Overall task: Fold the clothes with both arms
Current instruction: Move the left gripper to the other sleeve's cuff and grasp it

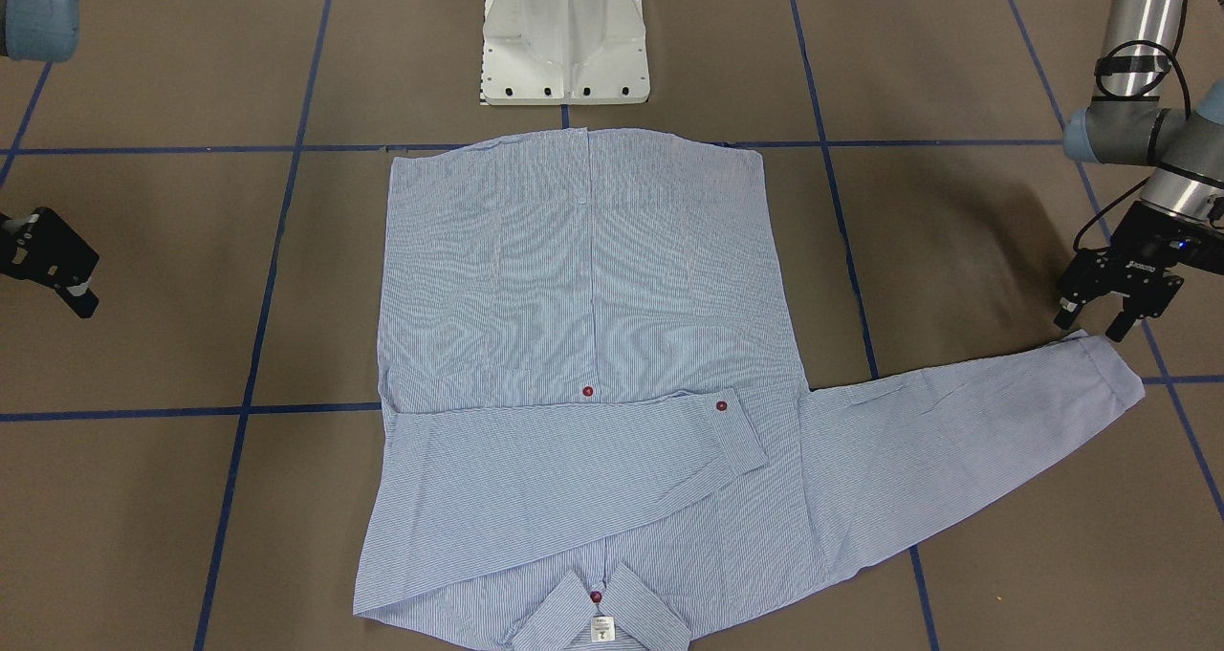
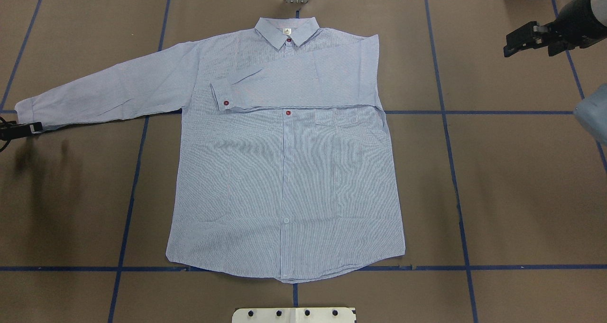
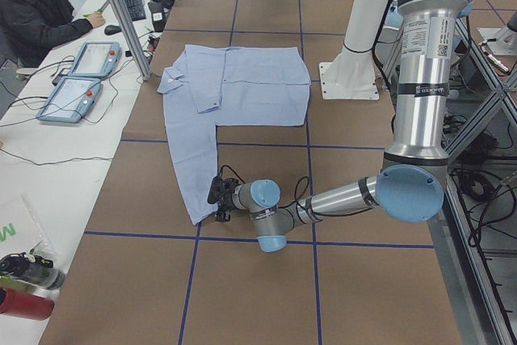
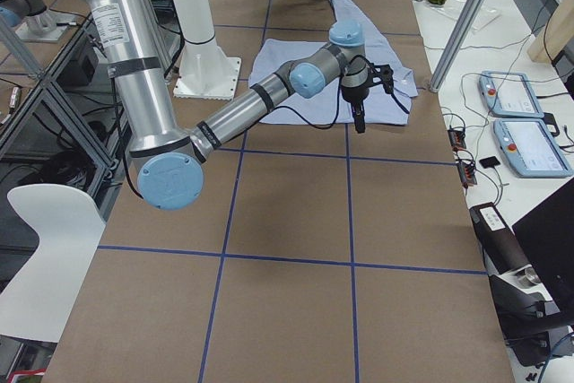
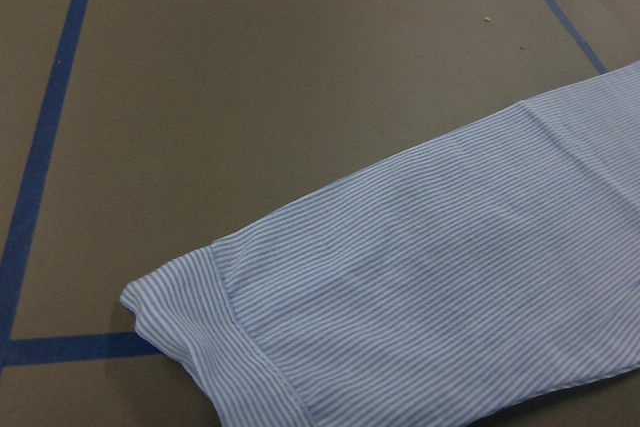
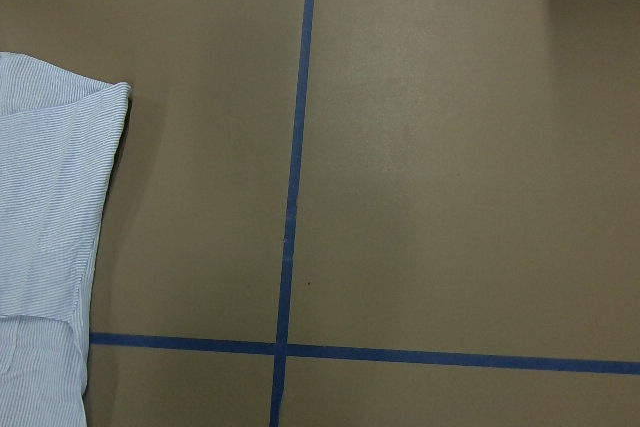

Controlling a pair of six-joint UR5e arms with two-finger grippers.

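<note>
Right of frame, the left gripper (image 1: 1090, 326) stands spread and empty, tips just beside the outstretched sleeve cuff (image 1: 1109, 364) of the shirt (image 1: 593, 345)

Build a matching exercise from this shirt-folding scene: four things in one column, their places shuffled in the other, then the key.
Column 1
1. left gripper
2. right gripper
3. folded sleeve
4. collar

Column 2
A. lies across the chest of the shirt
B. over bare table, away from the shirt
C. at the shirt's end farthest from the robot's base
D. beside the cuff of the outstretched sleeve

Pairs: 1-D, 2-B, 3-A, 4-C
</note>
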